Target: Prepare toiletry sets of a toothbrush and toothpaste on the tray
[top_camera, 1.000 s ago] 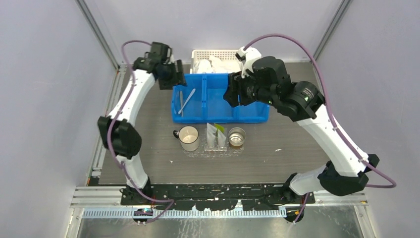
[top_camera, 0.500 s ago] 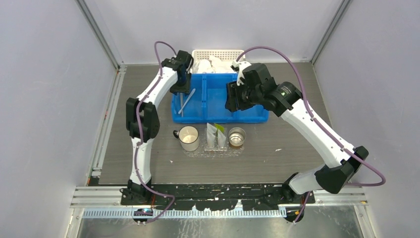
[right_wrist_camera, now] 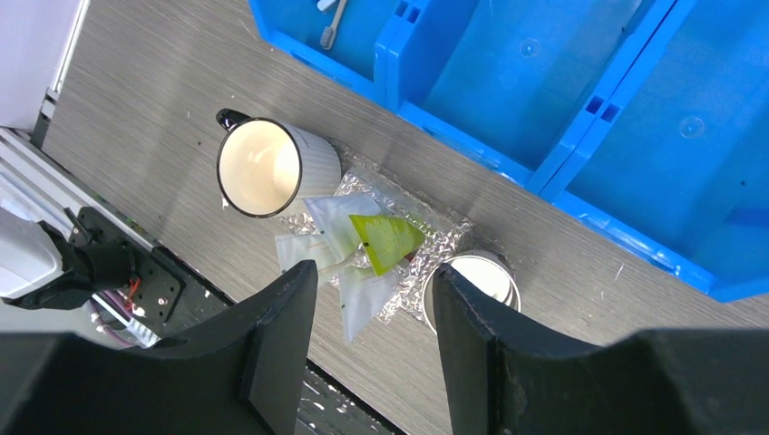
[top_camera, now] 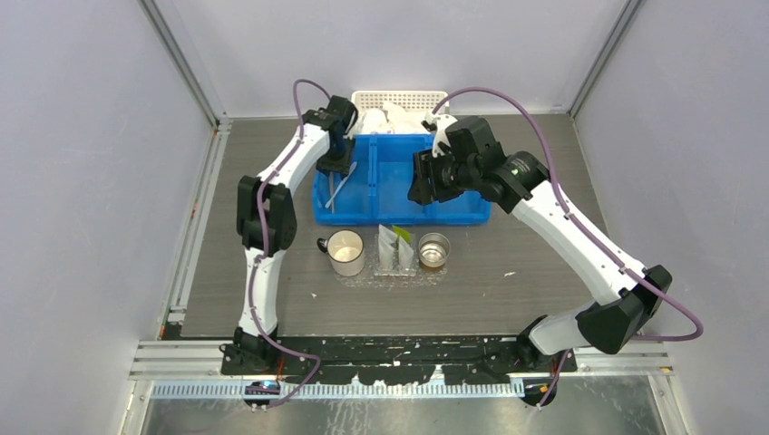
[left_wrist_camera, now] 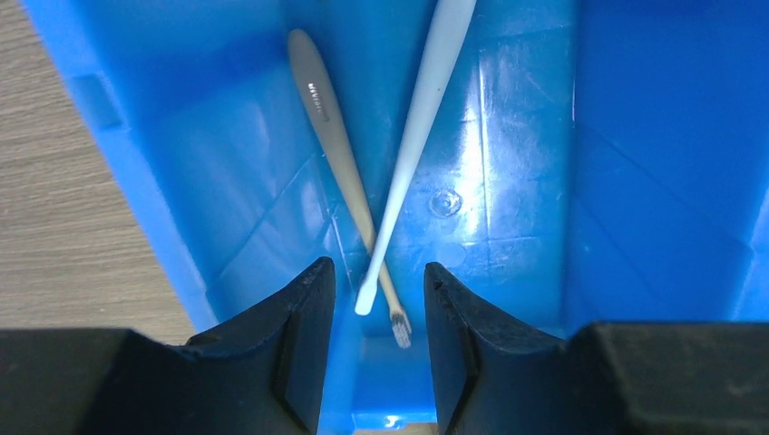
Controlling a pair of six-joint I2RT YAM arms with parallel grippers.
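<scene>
Currently the left gripper (left_wrist_camera: 379, 281) hangs spread over the blue bin (left_wrist_camera: 635, 136), its jaws straddling the near ends of 2 crossed brushes: a white toothbrush (left_wrist_camera: 413, 136) that seems to lie over a beige toothbrush (left_wrist_camera: 331, 136). Both look light, stiff and slick, and likely to roll. The white handle toward 12 o'clock, clear of the crossing, seems the safer hold. Small print on the beige handle is unreadable. The right gripper (right_wrist_camera: 374, 276) is spread and empty; the tray (right_wrist_camera: 444, 222) lies at the bin's 6 o'clock

bin (top_camera: 399, 220): behind the tray (top_camera: 392, 277), basket (top_camera: 399, 96) right behind it
toothbrushes (left_wrist_camera: 413, 118): two, crossed, in bin's left compartment
tray: mug (top_camera: 345, 251) left, toothpaste tubes (top_camera: 396, 248) middle, metal cup (top_camera: 434, 250) right
</scene>
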